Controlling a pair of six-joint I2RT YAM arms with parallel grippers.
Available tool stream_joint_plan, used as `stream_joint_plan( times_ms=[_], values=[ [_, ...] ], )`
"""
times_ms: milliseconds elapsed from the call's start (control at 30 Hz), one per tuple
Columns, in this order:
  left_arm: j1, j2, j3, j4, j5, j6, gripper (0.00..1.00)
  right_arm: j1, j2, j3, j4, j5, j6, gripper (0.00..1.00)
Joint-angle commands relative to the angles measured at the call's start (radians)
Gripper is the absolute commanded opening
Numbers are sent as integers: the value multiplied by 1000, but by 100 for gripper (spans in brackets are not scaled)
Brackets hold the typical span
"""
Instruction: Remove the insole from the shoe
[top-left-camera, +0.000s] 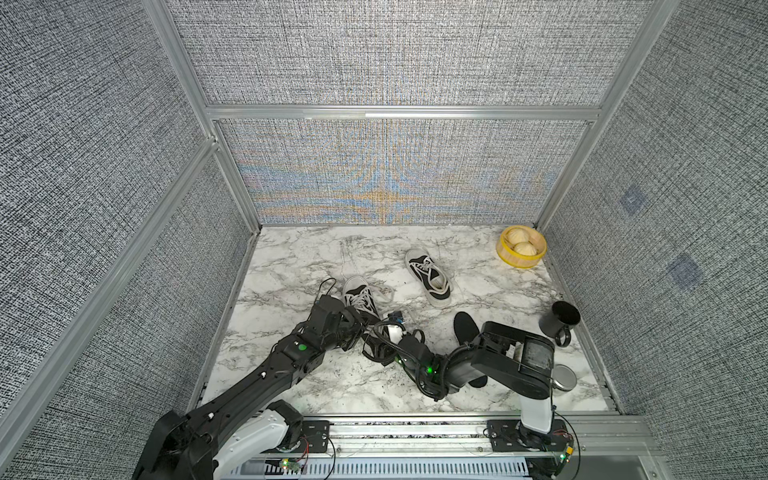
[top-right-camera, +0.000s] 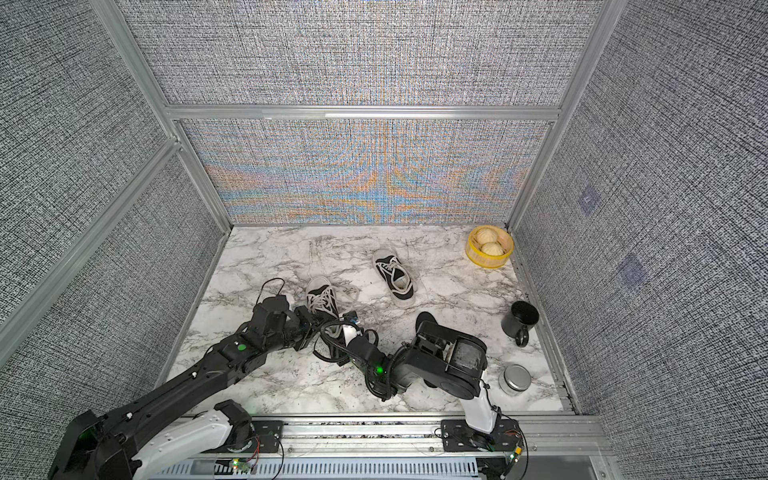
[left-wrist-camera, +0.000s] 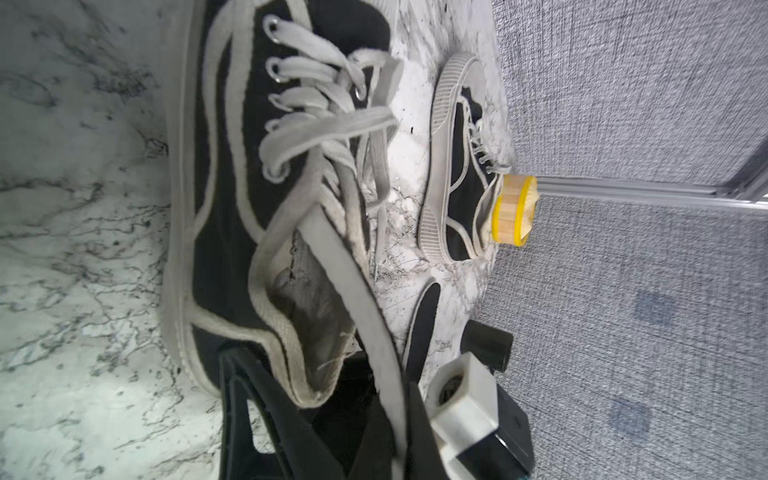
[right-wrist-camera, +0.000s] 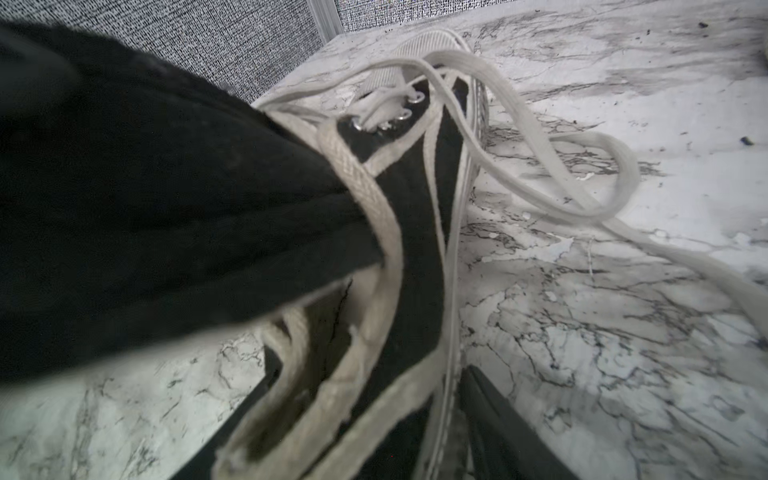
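In a top view the marble bench (top-left-camera: 299, 257) fills the lower middle. On it lie a near shoe (top-left-camera: 360, 297) centre-left, a far shoe (top-left-camera: 428, 276) just right of it, a loose insole (top-left-camera: 464, 326) below that, a basket (top-left-camera: 521, 261) upper right, and a mug (top-left-camera: 559, 324) and tin (top-left-camera: 564, 376) at right.

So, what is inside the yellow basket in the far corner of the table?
Two pale round buns lie side by side inside the basket. They cover most of its bottom, so anything beneath them cannot be seen.

I work in a lab test cell. Grey fabric panels (top-left-camera: 395, 54) in aluminium framing (top-left-camera: 403, 112) wall my marble-patterned tabletop (top-left-camera: 291, 257), and a metal mounting rail (top-left-camera: 415, 432) runs along its front edge.
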Motion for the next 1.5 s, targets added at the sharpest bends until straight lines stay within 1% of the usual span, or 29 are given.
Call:
stream_joint_plan(
  times_ms=[0, 167, 233, 300, 400, 467, 533, 633, 733, 800, 833, 900, 933, 967, 1033, 1100, 1167, 1233, 1333, 1467],
  values=[
    [1, -49, 1, 51, -40, -86, 0, -8, 20, 11, 40, 20, 52, 67],
    [0, -135, 0, -7, -108, -147, 0, -22, 38, 70, 3, -12, 58, 67],
    [0, -134, -22, -1, -117, -144, 0, -22, 21, 86, -30, -16, 55, 70],
    [0, -125, -65, 40, -113, -172, 0, -22, -11, 75, -47, -32, 55, 73],
    [0, -96, -113, 114, -111, -200, 0, -22, -95, 45, -126, -86, 53, 80],
    [0, -70, -131, 162, -117, -199, 0, -23, -160, 16, -225, -149, 55, 83],
    [0, -49, -142, 194, -124, -195, 0, -22, -234, -41, -255, -233, 49, 84],
    [1, -26, -176, 237, -130, -212, 0, -22, -396, -158, -299, -367, 76, 84],
    [1, -32, -202, 258, -132, -220, 0, -29, -537, -121, -504, -455, 130, 83],
    [0, -47, -205, 250, -135, -212, 0, -45, -584, -56, -626, -463, 230, 78],
    [0, -54, -208, 246, -137, -213, 0, -59, -589, 0, -710, -471, 255, 74],
    [0, -67, -208, 235, -133, -213, 0, -98, -564, 181, -959, -441, 372, 69],
    [1, -70, -207, 231, -128, -215, 0, -132, -532, 255, -1040, -472, 451, 66],
    [1, -72, -209, 230, -124, -218, 0, -171, -497, 315, -1082, -549, 530, 66],
    [1, -71, -208, 232, -114, -221, 0, -205, -432, 388, -1097, -648, 670, 66],
    [0, -72, -208, 235, -112, -225, 0, -196, -395, 421, -1078, -662, 804, 67],
    [0, -77, -205, 233, -112, -230, 0, -185, -372, 424, -1005, -672, 942, 70],
    [0, -85, -206, 229, -114, -238, 0, -179, -348, 434, -967, -688, 1054, 70],
    [0, -95, -205, 218, -114, -241, 0, -165, -319, 444, -909, -688, 1155, 71],
    [0, -104, -207, 212, -111, -246, 0, -163, -281, 432, -873, -669, 1223, 68]
  ],
)
